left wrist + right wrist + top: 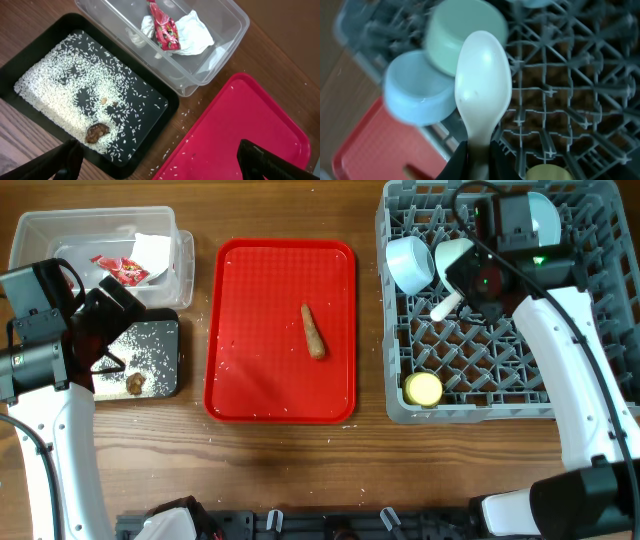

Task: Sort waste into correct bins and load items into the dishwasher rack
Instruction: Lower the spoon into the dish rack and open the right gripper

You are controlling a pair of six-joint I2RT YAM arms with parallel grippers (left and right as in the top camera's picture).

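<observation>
My right gripper (pixel 479 155) is shut on the white plastic spoon (pixel 482 90) and holds it over the grey dishwasher rack (pixel 400 405), where the spoon (pixel 445 306) also shows. In the rack sit a pale blue-white bowl (pixel 408 264), a mint green bowl (pixel 465 27), a pale blue plate (pixel 543 220) and a yellow cup (pixel 423 388). My left gripper (pixel 160 165) is open and empty above the black tray (pixel 165 107), which holds rice grains (pixel 55 80) and a brown lump (pixel 96 132). The clear tub (pixel 225 42) holds the red wrapper (pixel 164 27) and napkin (pixel 192 32). The brown stick (pixel 313 330) lies on the red tray (pixel 250 320).
Loose rice grains lie on the wood between the black tray and the red tray (pixel 235 130). The right arm (pixel 570 380) reaches across the rack's right side. The left arm (pixel 40 340) stands over the black tray's left end.
</observation>
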